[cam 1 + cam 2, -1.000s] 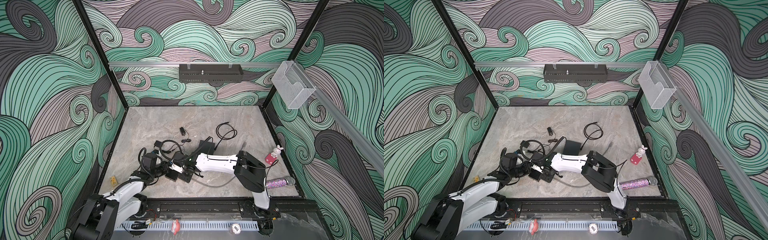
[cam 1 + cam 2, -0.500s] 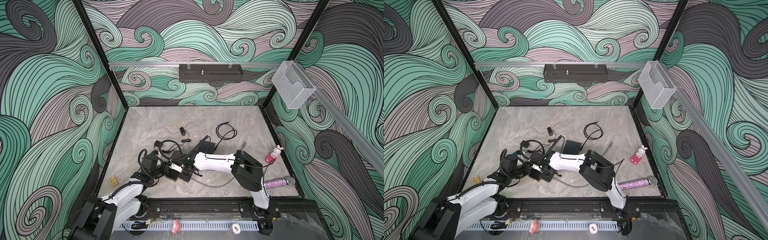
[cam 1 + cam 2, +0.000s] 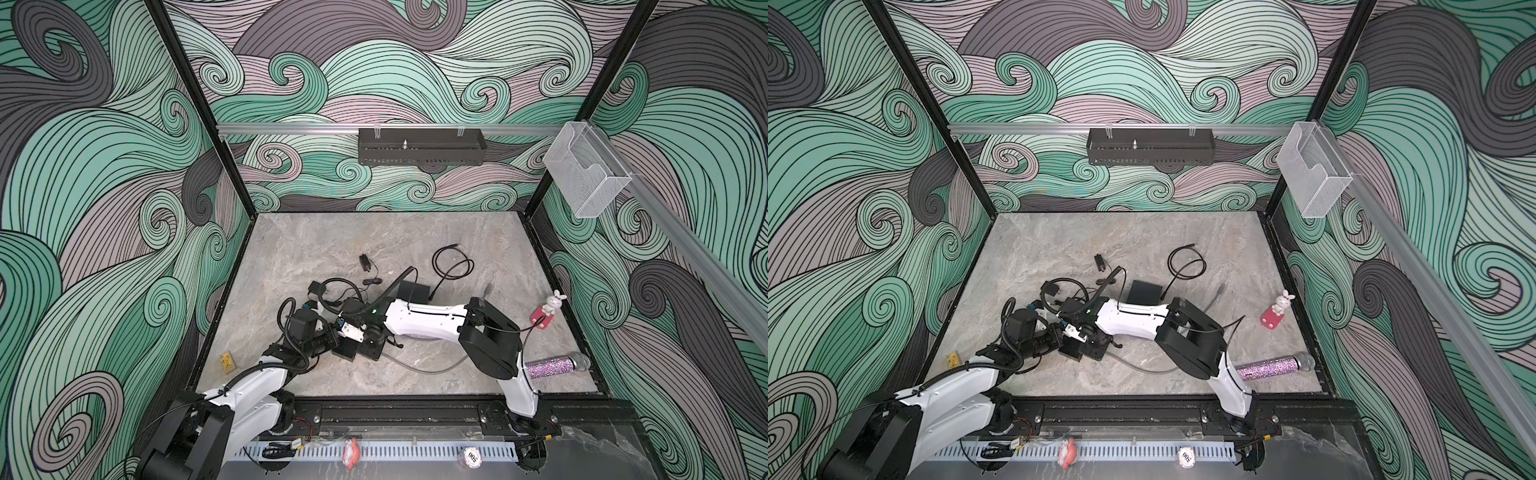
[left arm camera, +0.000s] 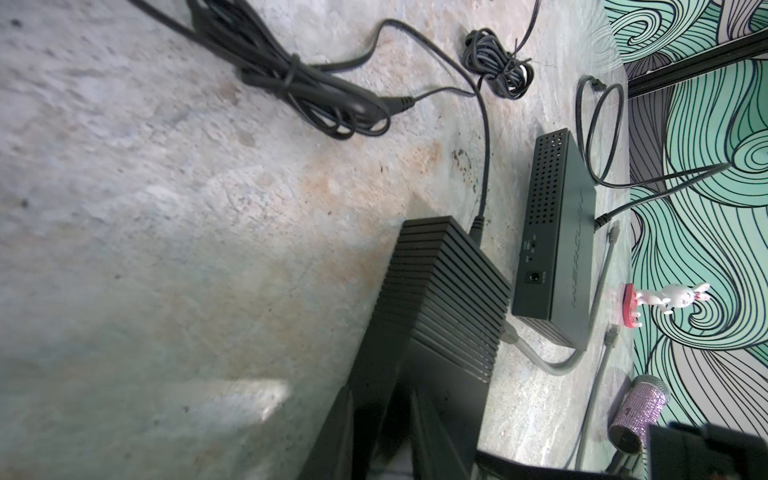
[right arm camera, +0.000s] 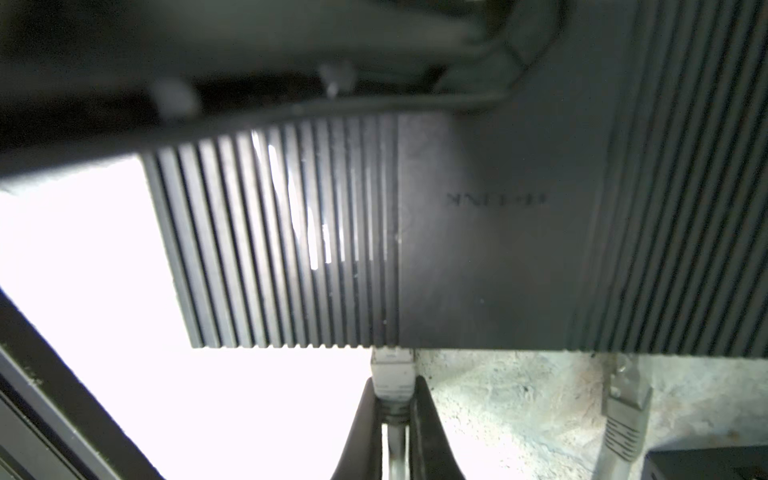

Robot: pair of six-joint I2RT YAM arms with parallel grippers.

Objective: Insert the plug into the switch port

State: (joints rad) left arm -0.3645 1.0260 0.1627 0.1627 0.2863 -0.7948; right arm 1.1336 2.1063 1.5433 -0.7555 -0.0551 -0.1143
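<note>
Pinching the pale grey cable plug (image 5: pixel 392 372) just behind its head, our right gripper (image 5: pixel 392 399) is clamped on it so that we can steer its nose straight at the port. In the right wrist view the plug's tip meets the edge of the ribbed black plastic network switch (image 5: pixel 478 249), though we cannot tell how deep it sits. Our left gripper (image 4: pixel 380 424) sits part open close beside the same switch on the opposite side (we judge this is to keep the light box from sliding away under the push). A second grey plug (image 5: pixel 625 409) lies loose on the grey marbled tabletop (image 4: pixel 166 208) just beside the held one. Further out sits a smooth black box with a perforated side (image 4: pixel 557 249), well apart from both grippers.

Of the containers, the silver-white wire-mesh wall bin (image 3: pixel 582 178) shows nothing inside. The black perforated metal tray (image 3: pixel 419 151) on the back rail is too shaded for us to tell its contents.
</note>
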